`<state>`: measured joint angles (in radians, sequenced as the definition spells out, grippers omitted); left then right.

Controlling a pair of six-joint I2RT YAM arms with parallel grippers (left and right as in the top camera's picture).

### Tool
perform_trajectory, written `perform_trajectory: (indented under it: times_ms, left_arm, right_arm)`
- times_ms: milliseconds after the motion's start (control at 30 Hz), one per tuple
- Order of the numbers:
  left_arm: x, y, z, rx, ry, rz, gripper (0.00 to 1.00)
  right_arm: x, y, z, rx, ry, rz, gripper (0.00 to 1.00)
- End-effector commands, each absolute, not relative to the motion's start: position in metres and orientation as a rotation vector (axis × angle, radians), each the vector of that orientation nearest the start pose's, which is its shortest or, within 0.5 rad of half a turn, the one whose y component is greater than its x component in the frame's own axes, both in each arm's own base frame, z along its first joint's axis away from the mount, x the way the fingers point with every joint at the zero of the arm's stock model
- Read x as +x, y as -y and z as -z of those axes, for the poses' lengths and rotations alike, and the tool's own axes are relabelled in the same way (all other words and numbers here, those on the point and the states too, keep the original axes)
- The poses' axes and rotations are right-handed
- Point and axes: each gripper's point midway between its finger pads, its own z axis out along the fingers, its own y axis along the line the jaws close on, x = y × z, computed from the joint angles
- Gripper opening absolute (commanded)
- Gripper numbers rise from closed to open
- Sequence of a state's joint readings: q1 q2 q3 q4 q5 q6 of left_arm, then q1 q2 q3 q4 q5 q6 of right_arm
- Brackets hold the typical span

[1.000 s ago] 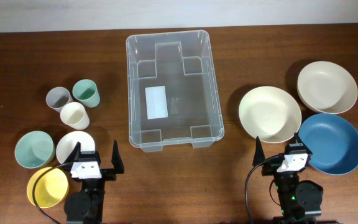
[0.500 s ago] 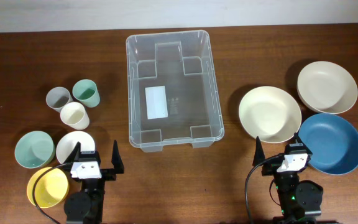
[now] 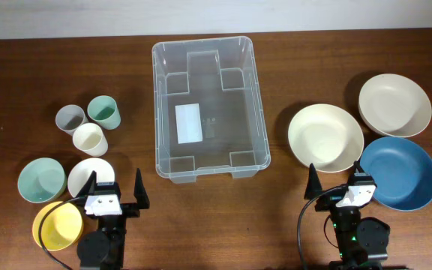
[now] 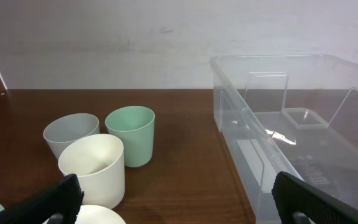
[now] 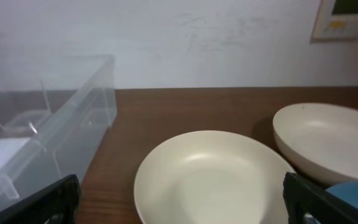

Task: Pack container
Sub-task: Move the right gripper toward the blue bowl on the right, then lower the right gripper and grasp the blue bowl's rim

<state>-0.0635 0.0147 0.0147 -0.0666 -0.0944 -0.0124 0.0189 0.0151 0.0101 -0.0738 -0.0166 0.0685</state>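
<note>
The container sits mid-worktop. No writing can be read on its white label. It lies farther back than both pincers, to the right of the left pincer and to the left of the right pincer. Both gape wide and hold nothing.

We find the container in the middle of the counter. Its top is open, and its walls bar any low pass across. Bare wood runs down both its long sides. Toward the left edge three cups stand bunched together, with three small bowls packed near the front left corner. Three wide bowls crowd the right side.
</note>
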Motion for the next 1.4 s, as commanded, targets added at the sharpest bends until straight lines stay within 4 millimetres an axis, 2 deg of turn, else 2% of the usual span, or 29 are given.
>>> perform_trajectory:
  times_ms: [0, 167, 333, 567, 700, 800, 933, 1000, 1033, 1100, 1267, 1367]
  left_arm:
    - [0.246, 0.0, -0.162, -0.031, -1.63, -0.014, 1.0]
    - [0.243, 0.0, -0.178, -0.032, -1.617, -0.013, 1.0]
    - [0.239, -0.001, -0.202, -0.061, -1.633, 0.008, 1.0]
    - [0.239, -0.001, -0.238, -0.116, -1.723, 0.057, 1.0]
    - [0.242, 0.002, -0.262, -0.107, -1.817, 0.058, 1.0]
    - [0.244, 0.01, -0.279, -0.073, -1.89, 0.098, 1.0]
    - [0.247, 0.013, -0.293, -0.064, -1.943, 0.107, 1.0]
    - [0.25, 0.013, -0.295, -0.064, -1.945, 0.107, 1.0]
    - [0.25, 0.013, -0.295, -0.065, -1.947, 0.106, 1.0]
    - [0.25, 0.013, -0.295, -0.065, -1.947, 0.106, 1.0]
    - [0.25, 0.013, -0.295, -0.065, -1.947, 0.106, 1.0]
    - [0.25, 0.013, -0.295, -0.065, -1.946, 0.106, 1.0]
  right_arm:
    - [0.245, -0.001, -0.153, 0.163, -1.673, -0.149, 0.99]
    - [0.238, 0.013, -0.168, 0.255, -1.729, -0.094, 0.99]
    - [0.232, 0.028, -0.199, 0.357, -1.817, -0.027, 0.99]
    - [0.24, 0.025, -0.234, 0.365, -2.053, -0.007, 0.99]
    - [0.245, 0.023, -0.238, 0.372, -2.251, 0.023, 0.99]
    - [0.256, 0.013, -0.239, 0.354, -2.389, -0.016, 0.99]
    - [0.265, 0.009, -0.227, 0.33, -2.512, -0.015, 0.99]
    - [0.267, 0.021, -0.216, 0.427, -2.544, 0.054, 0.99]
    - [0.265, 0.038, -0.209, 0.62, -2.53, 0.113, 0.99]
    - [0.259, 0.061, -0.201, 0.877, -2.49, 0.169, 0.99]
    - [0.246, 0.104, -0.19, 1.231, -2.41, 0.075, 0.99]
    - [0.231, 0.137, -0.187, 1.443, -2.31, 0.019, 0.99]
